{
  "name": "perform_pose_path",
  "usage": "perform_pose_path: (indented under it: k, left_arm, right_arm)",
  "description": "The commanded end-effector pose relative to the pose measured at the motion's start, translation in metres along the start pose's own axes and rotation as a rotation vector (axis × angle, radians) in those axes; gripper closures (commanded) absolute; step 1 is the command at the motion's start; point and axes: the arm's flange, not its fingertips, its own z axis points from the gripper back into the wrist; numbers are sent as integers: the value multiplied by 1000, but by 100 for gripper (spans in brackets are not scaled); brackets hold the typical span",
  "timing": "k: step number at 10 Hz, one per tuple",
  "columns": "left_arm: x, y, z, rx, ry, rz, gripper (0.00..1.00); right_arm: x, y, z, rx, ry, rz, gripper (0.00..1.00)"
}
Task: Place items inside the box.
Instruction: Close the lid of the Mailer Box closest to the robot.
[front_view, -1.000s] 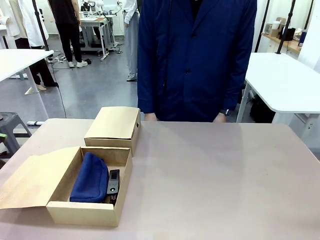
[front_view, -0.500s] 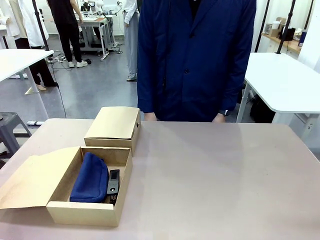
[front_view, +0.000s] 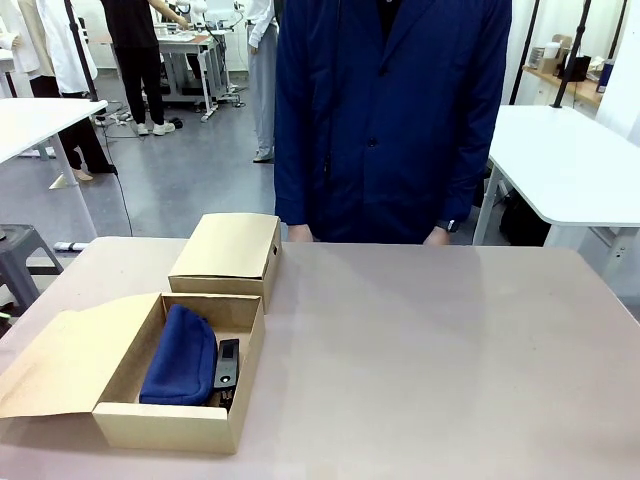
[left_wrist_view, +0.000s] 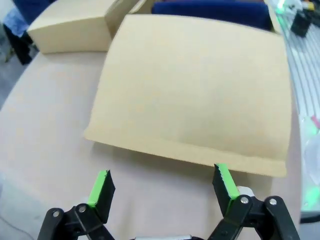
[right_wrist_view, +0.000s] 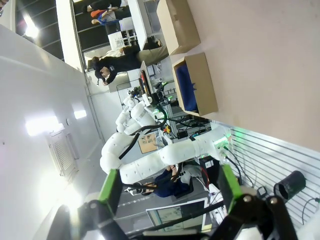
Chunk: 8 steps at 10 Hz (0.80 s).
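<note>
1. Front view: we see the open box (front_view: 180, 425) at the lower left of the frame, its lid flap (front_view: 70, 360) folded out to the left. Inside lies the navy pouch (front_view: 180, 355), filling the left part of the box. Its long axis runs from the near wall toward the far wall. A black stapler (front_view: 227, 364) lies just beside it on the right, parallel, also pointing up-frame. A second, closed box (front_view: 227, 250) sits behind the open one. A person in a blue coat (front_view: 390, 110) stands at the far edge of the table (front_view: 450, 350).

2. Left wrist view: our left gripper (left_wrist_view: 162, 184) has its jaws spread wide apart with nothing between them. It hangs over bare table just short of the lid flap's free edge (left_wrist_view: 190, 100). A strip of the pouch (left_wrist_view: 210, 7) shows along the top of the frame.

3. Right wrist view: our right gripper (right_wrist_view: 170, 190) is likewise spread, holding nothing. Both boxes appear small near the top middle.

4. We judge the pouch soft and light, so it will sag; we would pinch it mid-body across its short width. The stapler looks rigid and denser, best clamped across its narrow sides.
</note>
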Motion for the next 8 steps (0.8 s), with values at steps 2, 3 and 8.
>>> perform_pose_path:
  k: [2, 3, 8]
  left_arm:
    - [-40, 0, 6, -30, 178, -91, 0]
    - [-50, -1, 10, -21, 209, -96, 0]
    - [-51, -7, -2, -24, 107, -119, 0]
  right_arm:
    - [0, 3, -2, 23, -2, 9, 0]
    - [0, 3, -2, 23, -2, 9, 0]
    - [0, 3, -2, 23, -2, 9, 0]
